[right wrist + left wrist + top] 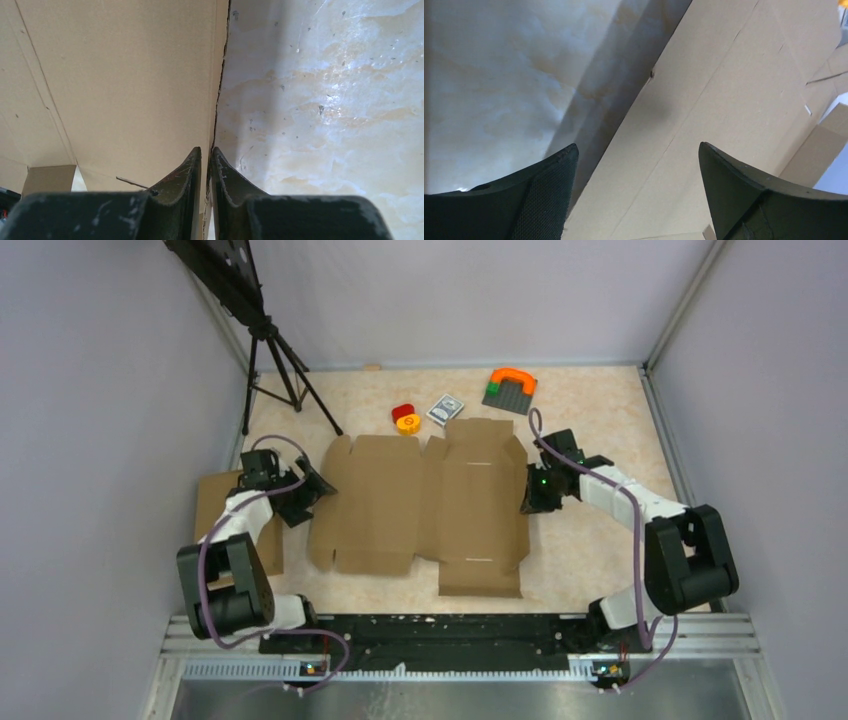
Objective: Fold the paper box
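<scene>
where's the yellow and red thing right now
Top view: the yellow and red piece sits near centre, just beyond the far edge of the flat paper box, with a small card pack at its right.

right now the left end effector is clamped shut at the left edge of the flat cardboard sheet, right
No. The left end effector is at the left edge of the flat cardboard sheet, but open, not clamped shut; the left wrist view shows its fingers spread wide.
</scene>
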